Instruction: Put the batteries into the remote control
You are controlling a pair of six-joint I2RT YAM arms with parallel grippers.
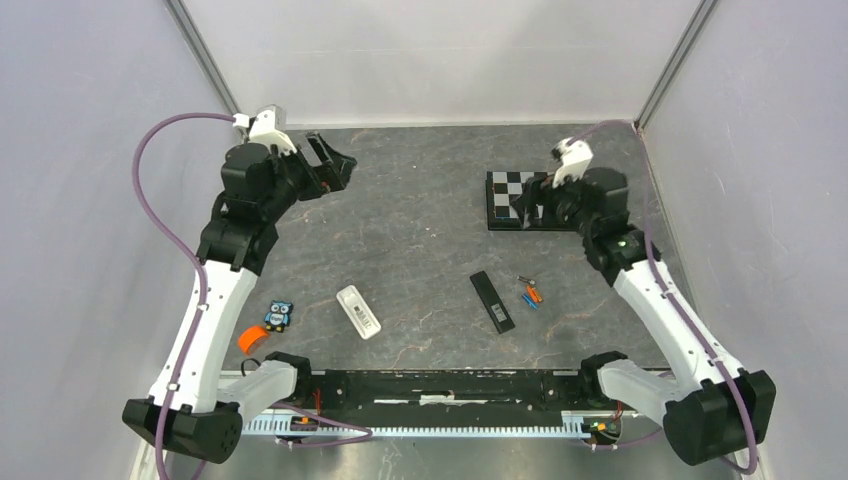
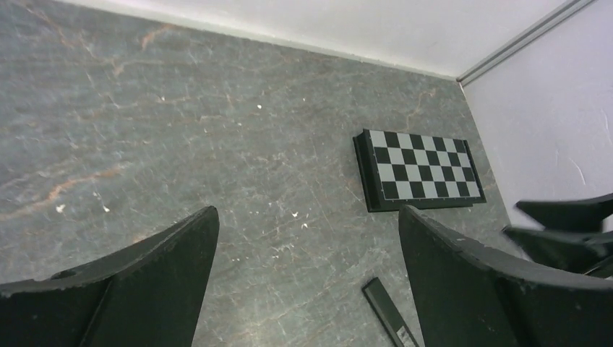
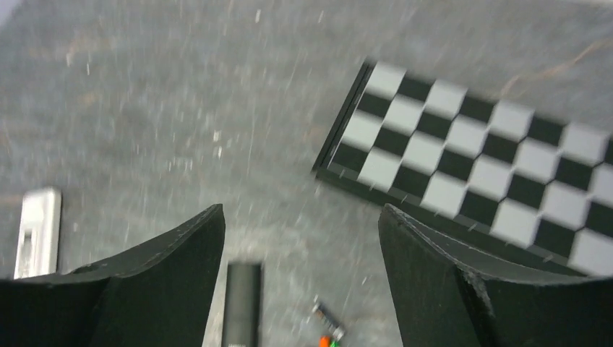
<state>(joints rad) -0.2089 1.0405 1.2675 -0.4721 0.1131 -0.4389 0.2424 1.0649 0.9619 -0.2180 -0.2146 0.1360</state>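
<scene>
Orange tape roll (image 1: 251,339) and an owl toy (image 1: 279,316) lie nearest, at eight o'clock on the table (image 1: 420,230). White remote (image 1: 358,311) at seven, black remote (image 1: 492,302) at five, batteries (image 1: 530,294) just beside it (orange and blue visible). Farther off, both pincers gape empty: right gripper (image 3: 300,210) over the chessboard (image 1: 505,190) at two, left gripper (image 2: 307,211) at ten.

A flat black-and-white checkered board (image 1: 505,192) lies on the grey stone-look bench (image 1: 420,230) just ahead of the right claw (image 1: 522,205). An orange tape roll (image 1: 251,339) and a small blue owl figure (image 1: 279,316) sit well behind the left claw (image 1: 335,165).
</scene>
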